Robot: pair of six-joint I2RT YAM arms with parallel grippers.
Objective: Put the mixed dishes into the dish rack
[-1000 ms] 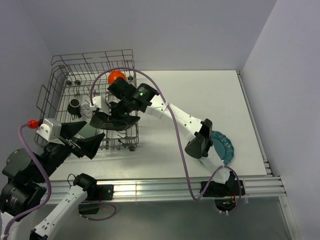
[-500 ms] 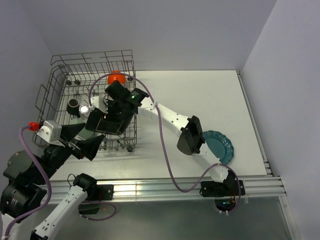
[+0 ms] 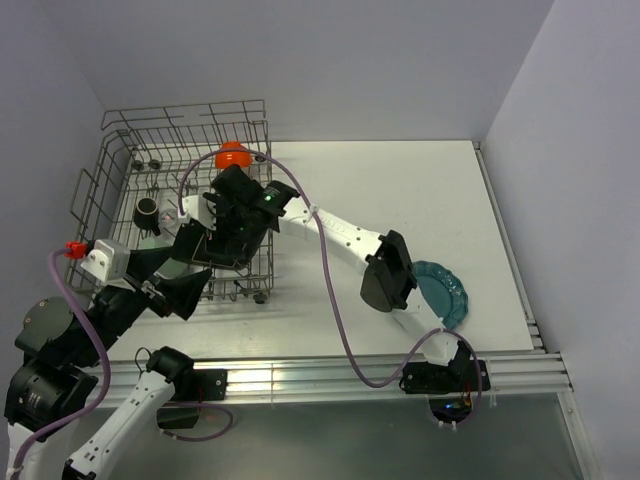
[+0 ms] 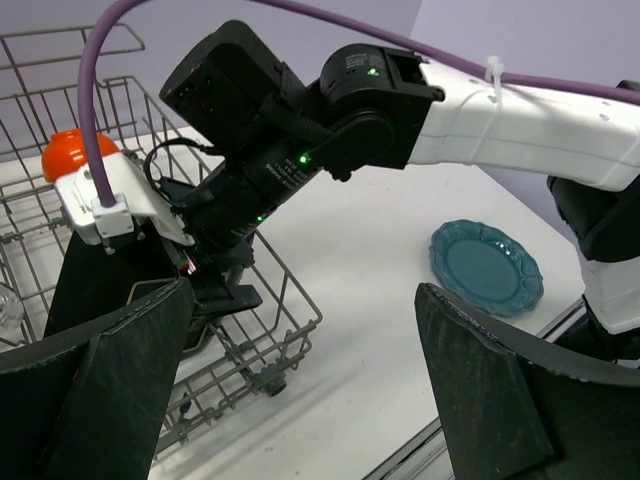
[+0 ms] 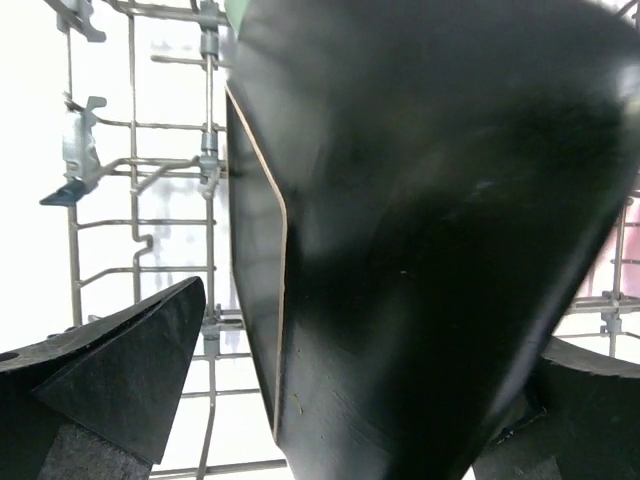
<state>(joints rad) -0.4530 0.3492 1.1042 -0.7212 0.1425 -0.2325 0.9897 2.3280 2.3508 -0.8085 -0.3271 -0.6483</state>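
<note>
The dish rack (image 3: pixel 120 165) is a grey wire basket at the far left of the table. My right gripper (image 3: pixel 212 250) reaches down into its near right part. In the right wrist view the black square plate (image 5: pixel 420 230) leans tilted between the rack's wires. The right gripper (image 5: pixel 340 400) is open around the plate, with a gap showing beside the left finger (image 5: pixel 120 380). An orange bowl (image 3: pixel 232 154) and a small dark mug (image 3: pixel 148 211) sit in the rack. The teal scalloped plate (image 3: pixel 446 290) lies on the table at the right. My left gripper (image 4: pixel 300 400) is open and holds nothing, near the rack's front corner.
The right arm (image 3: pixel 340 235) stretches across the table from its base to the rack, its elbow just beside the teal plate. A purple cable (image 3: pixel 330 300) loops over it. The rack's wheel (image 4: pixel 270 380) stands close to the left gripper. Walls close in the left and far sides.
The right gripper has opened and let go of the black plate, which now leans tilted in the rack. The left arm has hardly moved.
</note>
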